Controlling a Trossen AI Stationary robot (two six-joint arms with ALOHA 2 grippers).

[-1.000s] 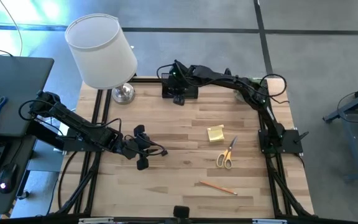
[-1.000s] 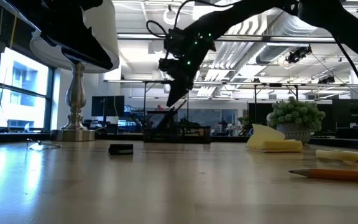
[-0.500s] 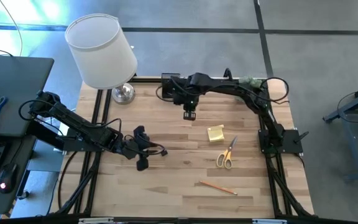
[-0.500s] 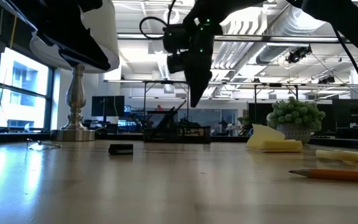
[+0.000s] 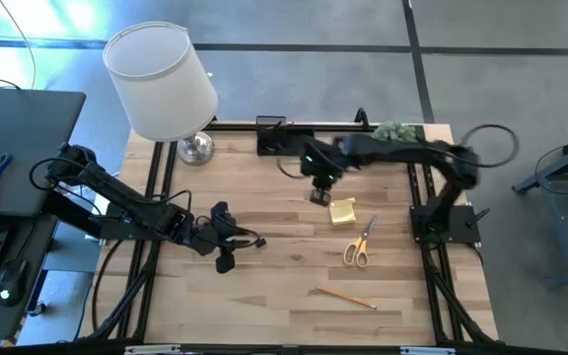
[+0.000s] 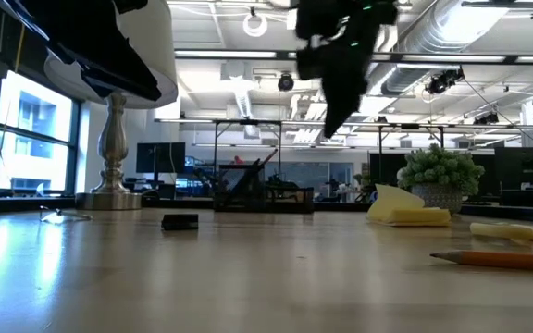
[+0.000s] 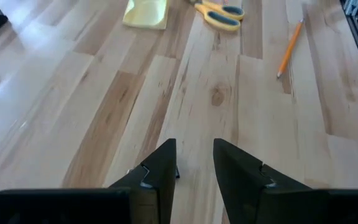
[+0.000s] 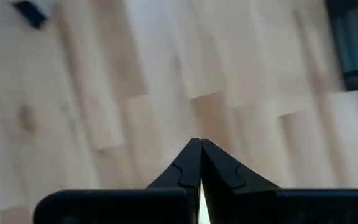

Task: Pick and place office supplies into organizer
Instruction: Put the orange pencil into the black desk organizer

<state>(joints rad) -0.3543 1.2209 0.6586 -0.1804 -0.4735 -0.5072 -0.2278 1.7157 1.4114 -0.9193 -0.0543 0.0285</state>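
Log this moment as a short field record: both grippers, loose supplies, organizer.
right gripper: shut, empty, above the table beside the sticky-note pad
left gripper: slightly open, empty, well above bare wood
scissors: yellow-handled, flat on the table
pencil: lying near the front edge
organizer: at the back edge
lamp: back left corner

The table [image 5: 284, 247] is pale wooden planking, smooth with a soft sheen. The lamp [image 5: 161, 79] has a matt white shade, probably cloth, on a polished chrome base. The yellow sticky-note pad [image 5: 342, 211] is matt paper; the 1 pencil [image 5: 344, 295] is wood.
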